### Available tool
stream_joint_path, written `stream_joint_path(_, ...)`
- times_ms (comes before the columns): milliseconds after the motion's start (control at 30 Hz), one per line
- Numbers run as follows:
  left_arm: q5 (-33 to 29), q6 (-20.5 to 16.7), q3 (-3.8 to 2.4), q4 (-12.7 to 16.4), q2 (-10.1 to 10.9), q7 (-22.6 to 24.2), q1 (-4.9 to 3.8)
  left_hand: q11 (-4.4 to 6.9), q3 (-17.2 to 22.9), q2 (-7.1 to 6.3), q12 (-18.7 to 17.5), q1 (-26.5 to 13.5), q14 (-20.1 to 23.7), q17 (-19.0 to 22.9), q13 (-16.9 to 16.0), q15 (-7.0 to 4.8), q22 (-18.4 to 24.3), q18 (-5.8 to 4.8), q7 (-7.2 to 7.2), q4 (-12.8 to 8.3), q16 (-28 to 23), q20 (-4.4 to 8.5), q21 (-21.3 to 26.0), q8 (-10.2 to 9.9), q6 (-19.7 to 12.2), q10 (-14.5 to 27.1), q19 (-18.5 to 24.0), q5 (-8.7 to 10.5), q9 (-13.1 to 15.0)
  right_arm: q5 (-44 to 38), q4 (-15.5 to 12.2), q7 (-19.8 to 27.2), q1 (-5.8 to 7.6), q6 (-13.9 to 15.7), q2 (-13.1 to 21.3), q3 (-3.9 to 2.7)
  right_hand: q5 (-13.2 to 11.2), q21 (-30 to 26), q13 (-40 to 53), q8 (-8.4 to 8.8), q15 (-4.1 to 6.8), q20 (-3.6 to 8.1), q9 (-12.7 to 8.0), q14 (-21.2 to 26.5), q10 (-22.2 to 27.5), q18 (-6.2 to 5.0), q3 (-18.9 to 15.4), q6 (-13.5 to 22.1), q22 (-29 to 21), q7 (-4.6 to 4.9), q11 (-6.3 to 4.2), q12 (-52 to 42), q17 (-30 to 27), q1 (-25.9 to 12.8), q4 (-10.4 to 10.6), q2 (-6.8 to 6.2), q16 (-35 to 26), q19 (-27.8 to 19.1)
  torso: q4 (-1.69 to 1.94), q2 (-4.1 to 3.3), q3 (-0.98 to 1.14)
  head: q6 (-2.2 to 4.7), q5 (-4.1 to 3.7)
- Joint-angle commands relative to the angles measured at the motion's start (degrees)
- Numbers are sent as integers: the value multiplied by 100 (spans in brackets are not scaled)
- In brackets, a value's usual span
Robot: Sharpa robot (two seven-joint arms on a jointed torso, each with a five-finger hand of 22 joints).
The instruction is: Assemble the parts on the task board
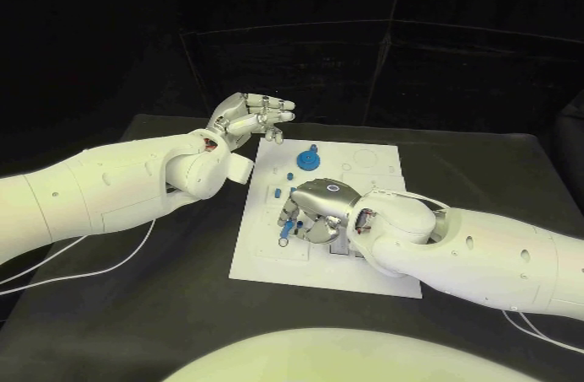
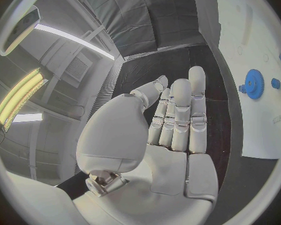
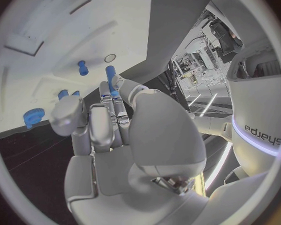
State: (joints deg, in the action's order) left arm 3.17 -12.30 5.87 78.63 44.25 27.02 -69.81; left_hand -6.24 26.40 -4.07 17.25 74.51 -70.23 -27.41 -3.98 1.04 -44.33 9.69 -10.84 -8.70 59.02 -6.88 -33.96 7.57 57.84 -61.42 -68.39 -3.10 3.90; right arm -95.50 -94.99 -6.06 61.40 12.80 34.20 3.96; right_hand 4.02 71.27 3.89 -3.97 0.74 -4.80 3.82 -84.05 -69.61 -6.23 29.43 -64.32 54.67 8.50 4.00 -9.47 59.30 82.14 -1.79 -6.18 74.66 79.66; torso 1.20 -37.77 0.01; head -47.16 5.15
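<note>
The white task board (image 1: 365, 158) lay in the middle of the black table (image 1: 159, 314). The right hand (image 1: 319, 213) hovered low over its near half, pinching a blue peg (image 3: 110, 80) between its fingers (image 3: 119, 116), the peg's long axis running out beyond the fingertips toward the board. A blue gear (image 1: 309, 158) sat near the board's far end. The left hand (image 1: 253, 117) hung beside the far corner, fingers loosely apart, holding nothing.

head overhead, wrists close, sharing task board (image 1: 365, 158)
</note>
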Motion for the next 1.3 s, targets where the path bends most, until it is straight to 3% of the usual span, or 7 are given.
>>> stream_joint_path(33,-15,54,-5,0,-12,31,-9,-1,-27,-2,39,-15,17,9,0,3,7,78,13,-6,-33,22,18,22,-35,58,-6,-10,0,-129,4,-39,1,-255,-12,1,25,12,0,12,15,-15,6,-106,0,-6,34,13,0,11,16,26,-4,-57,-11,13,24,0,-9,-1,3,-9,1)
stream_joint_path(1067,-15,63,-5,-4,-27,23,-9,-1,-32,8,48,-9,17,19,1,2,10,78,13,-9,-34,22,21,30,-37,60,-6,-9,1,-383,226,-251,-67,-595,-290,21,23,2,1,11,12,-19,7,-101,-5,-10,33,14,-19,11,15,39,-27,-98,-6,3,14,-10,-7,0,-1,-73,17)
stream_joint_path(1300,-15,62,-5,1,-21,20,-9,-1,-32,8,48,-9,17,19,1,2,10,78,13,-9,-34,22,21,30,-37,60,-6,-9,1,-477,244,-275,-74,-640,-324,29,16,-38,-12,42,-9,-36,-7,-78,82,-20,30,122,-86,35,44,131,-106,-212,-5,-62,-28,-50,-9,-2,-1,-77,27)
